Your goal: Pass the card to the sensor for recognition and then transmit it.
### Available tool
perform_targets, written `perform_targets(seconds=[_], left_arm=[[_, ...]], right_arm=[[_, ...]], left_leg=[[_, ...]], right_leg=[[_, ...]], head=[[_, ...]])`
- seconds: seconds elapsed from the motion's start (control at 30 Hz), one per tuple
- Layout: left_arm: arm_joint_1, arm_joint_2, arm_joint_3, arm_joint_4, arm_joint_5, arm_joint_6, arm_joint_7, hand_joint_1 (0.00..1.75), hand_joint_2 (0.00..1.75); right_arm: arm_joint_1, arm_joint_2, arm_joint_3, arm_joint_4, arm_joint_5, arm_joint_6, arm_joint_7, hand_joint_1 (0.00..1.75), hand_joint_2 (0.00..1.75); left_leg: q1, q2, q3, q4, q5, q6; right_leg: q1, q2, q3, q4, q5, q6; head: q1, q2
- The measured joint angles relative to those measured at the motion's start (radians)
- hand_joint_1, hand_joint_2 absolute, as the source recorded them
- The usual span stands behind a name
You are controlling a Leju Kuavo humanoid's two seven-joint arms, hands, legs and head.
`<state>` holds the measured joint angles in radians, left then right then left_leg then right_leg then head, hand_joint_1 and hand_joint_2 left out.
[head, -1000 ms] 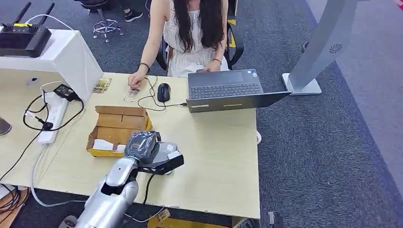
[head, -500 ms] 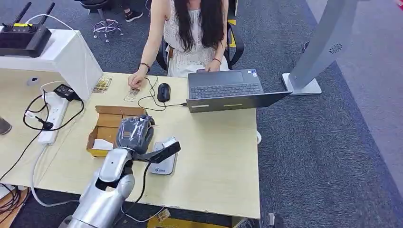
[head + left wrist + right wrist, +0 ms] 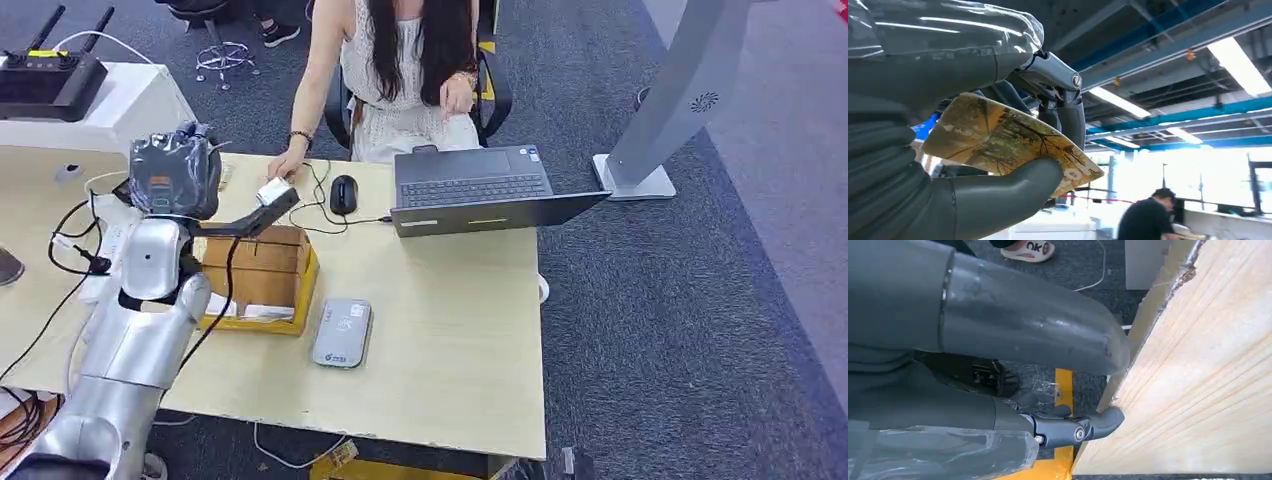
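Note:
My left hand is raised high over the table's far left, above the cardboard box. It pinches the card, whose pale edge points toward the seated person. Seen from the left wrist, the card is yellow-brown with a tree picture, clamped between the thick thumb and the darker fingers. The grey sensor pad lies flat on the table near the front edge, with nothing over it. My right hand hangs beside the table's wooden edge, fingers apart and holding nothing.
The person's hand rests on the far table edge beside a black mouse. An open laptop sits at the far right. A power strip with cables lies left. A router tops a white stand.
My left arm has risen from over the sensor pad and swung up and to the far left with the card. The person's hand has lifted off the laptop.

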<state>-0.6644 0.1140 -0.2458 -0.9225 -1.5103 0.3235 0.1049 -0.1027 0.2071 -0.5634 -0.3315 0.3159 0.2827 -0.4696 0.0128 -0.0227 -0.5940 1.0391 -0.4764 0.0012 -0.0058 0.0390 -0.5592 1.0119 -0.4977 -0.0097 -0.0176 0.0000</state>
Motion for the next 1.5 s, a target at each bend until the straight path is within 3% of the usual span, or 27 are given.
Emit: perform_targets(seconds=[0.27,0.6,0.63,1.0,1.23,1.37,1.5], left_arm=[[-0.031,0.014,0.025,0.078,0.001,0.003,-0.003,1.75,1.75],[-0.031,0.013,0.028,0.104,-0.002,0.000,-0.006,1.75,1.75],[-0.031,0.012,0.031,0.104,0.000,-0.001,-0.011,0.00,1.75],[0.002,-0.001,0.041,0.092,0.006,0.025,-0.038,0.00,1.75],[0.090,-0.033,0.041,-0.021,0.033,0.024,-0.084,0.00,1.75],[0.193,-0.054,0.040,-0.170,0.095,-0.001,-0.144,0.00,1.75],[0.378,-0.061,0.001,-0.386,0.137,-0.056,-0.162,0.00,1.75]], right_arm=[[-0.001,-0.005,0.005,0.004,-0.005,0.000,0.000,0.00,0.00],[-0.001,-0.006,0.012,0.005,-0.013,0.000,0.000,0.00,0.00],[-0.001,-0.006,0.014,0.006,-0.014,0.000,0.000,0.00,0.00],[-0.001,-0.010,0.023,0.007,-0.027,0.000,-0.003,0.00,0.00],[0.000,-0.012,0.024,0.010,-0.044,0.000,-0.011,0.00,0.00],[0.006,-0.012,0.024,0.010,-0.066,-0.003,-0.026,0.00,0.00],[0.025,-0.014,0.015,0.009,-0.089,-0.002,-0.048,0.00,0.00]], left_leg=[[0.000,0.000,0.000,0.000,0.000,0.000],[0.000,0.000,0.000,0.000,0.000,0.000],[0.000,0.000,0.000,0.000,0.000,0.000],[0.000,0.000,0.000,0.000,0.000,0.000],[-0.001,0.000,-0.001,0.000,0.000,0.000],[-0.001,0.000,-0.001,0.000,-0.001,0.001],[-0.001,0.000,-0.001,0.000,-0.002,0.002]], right_leg=[[0.000,0.000,0.000,0.000,0.000,0.000],[0.000,0.000,0.000,0.000,0.000,0.000],[0.000,0.000,0.000,0.000,0.000,0.000],[0.000,0.000,0.000,0.000,0.000,0.000],[0.000,0.000,-0.001,0.000,0.000,0.000],[-0.001,0.000,-0.001,-0.001,0.000,0.000],[-0.001,0.000,-0.001,-0.001,-0.002,0.002]], head=[[0.000,0.000],[0.000,0.000],[0.000,0.000],[0.000,0.000],[0.000,0.000],[-0.001,0.000],[0.000,0.000]])
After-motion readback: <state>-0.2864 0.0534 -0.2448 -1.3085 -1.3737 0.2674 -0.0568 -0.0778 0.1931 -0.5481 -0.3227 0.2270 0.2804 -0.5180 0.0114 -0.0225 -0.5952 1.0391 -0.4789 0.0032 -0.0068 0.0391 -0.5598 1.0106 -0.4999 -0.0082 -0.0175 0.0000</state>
